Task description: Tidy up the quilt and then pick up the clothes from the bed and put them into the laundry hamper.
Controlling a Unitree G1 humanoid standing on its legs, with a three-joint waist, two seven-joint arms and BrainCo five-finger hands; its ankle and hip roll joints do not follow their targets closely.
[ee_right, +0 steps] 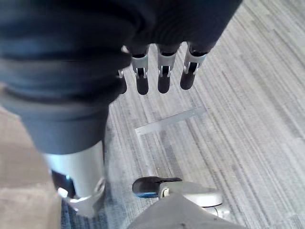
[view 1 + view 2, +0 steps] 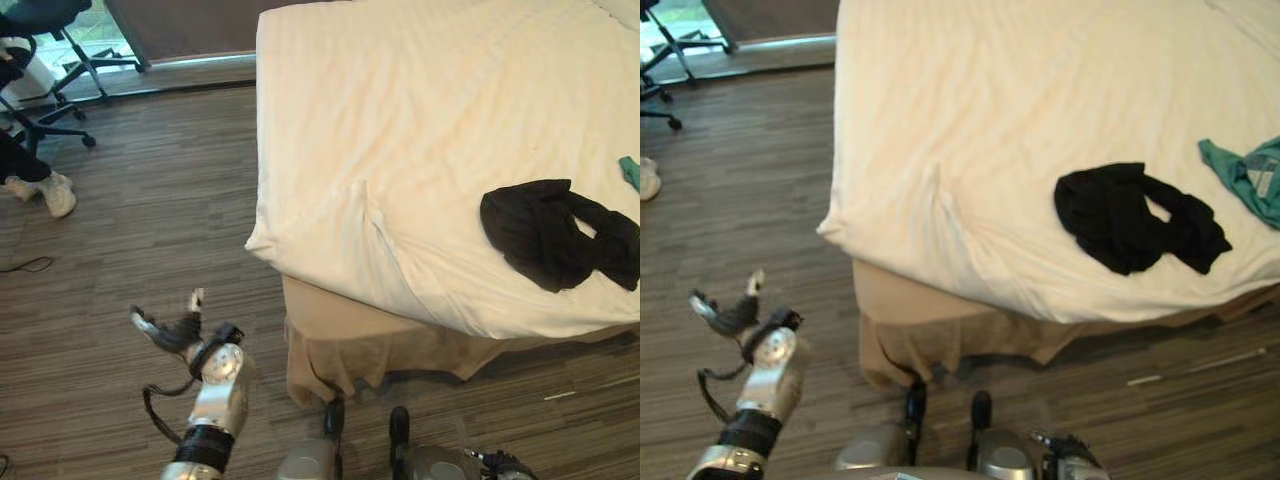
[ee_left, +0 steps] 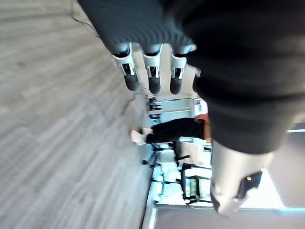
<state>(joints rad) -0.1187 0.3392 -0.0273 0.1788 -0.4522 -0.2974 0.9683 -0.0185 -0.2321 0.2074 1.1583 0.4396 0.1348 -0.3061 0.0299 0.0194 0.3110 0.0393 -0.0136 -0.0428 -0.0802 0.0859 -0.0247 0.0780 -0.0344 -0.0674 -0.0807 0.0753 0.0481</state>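
bed [image 2: 330,345]: stands at the right of the eye views, its near corner pointing toward the robot; a tan skirt hangs in folds below the mattress edge down to the floor.
quilt [image 2: 420,130]: cream, faintly striped, spread flat over the bed top; it drapes over the near edge and bunches into one raised fold at the near left corner.
black garment [image 2: 555,232]: lies crumpled on the quilt near the bed's front edge, toward the right; nothing touches it.
teal garment [image 2: 1252,178]: lies on the quilt just right of the black garment, apart from it, cut off by the right edge of the view.
left hand [image 2: 180,330]: hangs over the wood-look floor [image 2: 130,260], left of the bed's near corner and well apart from the quilt; fingers straight and spread, thumb out to the side, nothing in its grasp. its own wrist view confirms the fingers [image 3: 153,71] extended in a row with a person's legs and office chairs past them.
right hand [image 1: 162,71]: seen in its own wrist view, low over the floor; fingers straight and side by side, holding nothing. a pale flat strip [image 1: 170,120] lies on the floor beyond the fingertips.
office chair [image 2: 55,60]: black, on castors, stands at the far left by the window.
person: a pale shoe [image 2: 55,192] and a dark trouser leg show at the far left edge near the chair.
clothes status: both garments on the bed, neither in a hand.
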